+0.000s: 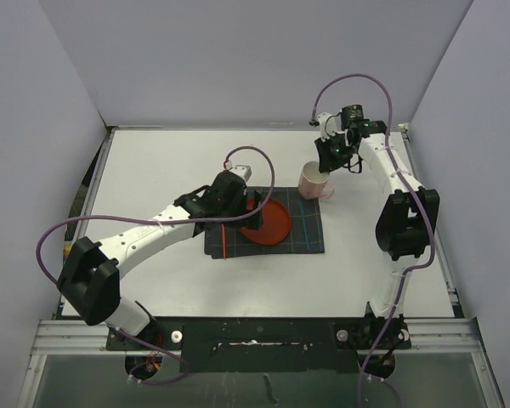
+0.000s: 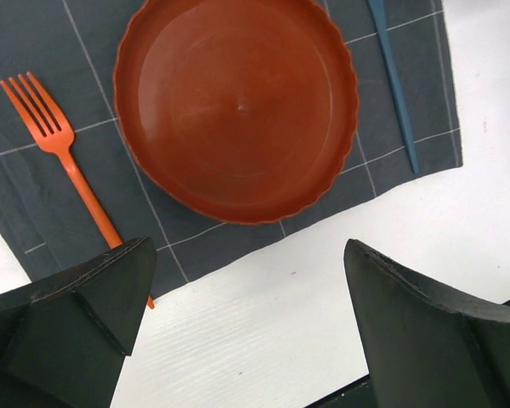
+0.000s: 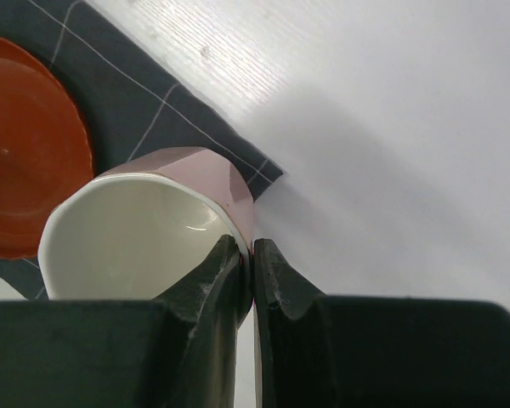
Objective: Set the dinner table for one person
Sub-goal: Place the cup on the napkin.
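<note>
Setting mug (image 3: 136,229) on table (image 1: 153,170) at mat's (image 1: 310,238) far right corner.
Lower level with right gripper (image 3: 246,255) pinched on the rim wall, clear of knife (image 2: 395,85) and plate (image 2: 235,106); release only once seated. Leave left gripper (image 2: 246,255) spread wide, empty, above mat's near edge by fork (image 2: 59,144).

A dark grey cloth mat (image 1: 308,236) with thin pale grid lines carries the setting. A red-orange plate (image 1: 270,223) with a scalloped rim sits near its middle, empty. Left of the plate, apart from it, lies an orange fork (image 2: 78,183), its tines pointing away from the mat's near edge and its handle end reaching that edge. To the right of the plate lies a slim blue utensil (image 2: 394,85), roughly parallel to the fork. A pink cup (image 1: 313,180), cream inside, faceted and empty, is at the mat's far right corner. Pale grey walls (image 1: 255,59) enclose three sides.
</note>
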{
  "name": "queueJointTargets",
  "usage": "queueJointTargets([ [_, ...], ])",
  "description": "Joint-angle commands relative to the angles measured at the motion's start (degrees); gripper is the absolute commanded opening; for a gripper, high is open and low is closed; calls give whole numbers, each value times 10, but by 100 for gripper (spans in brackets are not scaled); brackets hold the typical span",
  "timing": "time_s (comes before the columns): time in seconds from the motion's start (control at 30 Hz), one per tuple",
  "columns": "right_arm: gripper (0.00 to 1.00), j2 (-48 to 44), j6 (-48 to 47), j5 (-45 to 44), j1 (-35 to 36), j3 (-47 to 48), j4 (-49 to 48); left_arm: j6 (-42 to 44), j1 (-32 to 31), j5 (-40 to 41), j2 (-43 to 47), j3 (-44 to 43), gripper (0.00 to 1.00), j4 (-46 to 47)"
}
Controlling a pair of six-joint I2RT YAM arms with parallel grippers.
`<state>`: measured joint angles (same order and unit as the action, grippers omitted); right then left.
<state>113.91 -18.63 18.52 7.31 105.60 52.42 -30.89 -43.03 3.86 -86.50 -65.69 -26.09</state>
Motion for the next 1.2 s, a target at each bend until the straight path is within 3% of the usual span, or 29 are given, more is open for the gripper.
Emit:
queueJointTargets([
  [0.0,0,-1,9,17,-1,50,-24,-4,1,16,29,12,94,8],
  [0.77,0,69,13,-1,32,85,-24,-32,3,20,50,79,95,30],
  [1.17,0,58,11,-9,44,45,-45,-31,4,18,57,83,96,22],
])
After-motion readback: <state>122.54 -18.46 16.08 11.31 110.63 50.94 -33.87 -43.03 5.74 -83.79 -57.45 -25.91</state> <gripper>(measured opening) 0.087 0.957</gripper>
